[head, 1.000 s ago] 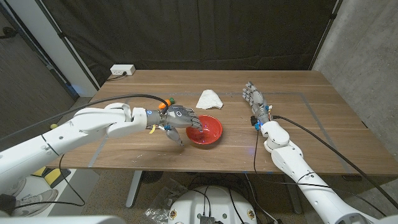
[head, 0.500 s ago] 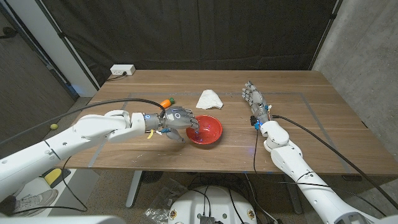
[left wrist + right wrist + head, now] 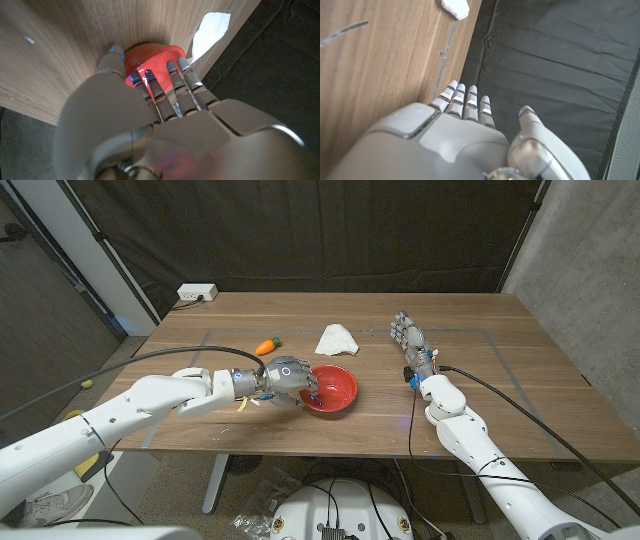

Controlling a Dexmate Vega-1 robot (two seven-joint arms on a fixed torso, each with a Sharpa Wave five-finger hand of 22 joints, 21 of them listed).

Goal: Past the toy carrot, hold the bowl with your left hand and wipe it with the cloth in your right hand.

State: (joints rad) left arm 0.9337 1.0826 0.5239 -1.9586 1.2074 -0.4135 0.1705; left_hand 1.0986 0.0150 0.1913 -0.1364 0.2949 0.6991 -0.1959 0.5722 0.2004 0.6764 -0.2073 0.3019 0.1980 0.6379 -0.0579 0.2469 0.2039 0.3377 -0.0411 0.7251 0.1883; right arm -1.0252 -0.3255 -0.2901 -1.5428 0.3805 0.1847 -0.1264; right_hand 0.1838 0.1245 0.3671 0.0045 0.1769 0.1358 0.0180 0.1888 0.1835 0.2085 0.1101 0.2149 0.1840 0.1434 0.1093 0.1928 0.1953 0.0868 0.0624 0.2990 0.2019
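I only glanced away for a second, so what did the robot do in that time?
The left hand drew back toward the robot, uncovering the carrot, and settled against the left rim of the bowl, its fingers over the edge. A firm grip cannot be confirmed. The bowl, cloth and right hand stayed put.

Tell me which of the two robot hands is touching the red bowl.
The left hand: its fingers lie on the rim of the red bowl. The right hand stands apart, holding nothing.
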